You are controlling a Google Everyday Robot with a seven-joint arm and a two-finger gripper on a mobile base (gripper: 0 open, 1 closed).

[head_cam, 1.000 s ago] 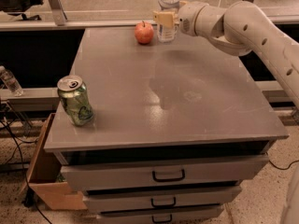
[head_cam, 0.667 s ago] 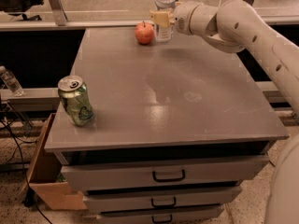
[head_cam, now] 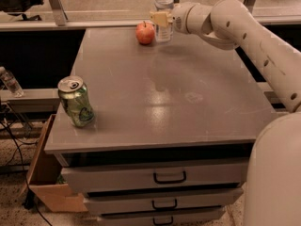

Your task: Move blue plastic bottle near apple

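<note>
one step left, by the look of it: setting the blue plastic bottle (head_cam: 164, 1) down beside the apple (head_cam: 145, 32).
the tool (head_cam: 162, 19) reaches in from the right at the far edge of the worktop (head_cam: 188, 98), its fingers closed around the bottle's label band. the bottle stands upright just right of the apple; whether its base touches the worktop i cannot tell. next move, likely: lower if needed, open, back off right without tipping it. clear bluish body, white cap.

apple (head_cam: 145, 32) at far table (head_cam: 188, 102) edge, blue plastic bottle (head_cam: 164, 1) just right, end effector (head_cam: 162, 19) clasping it, can (head_cam: 76, 101) front left
</note>
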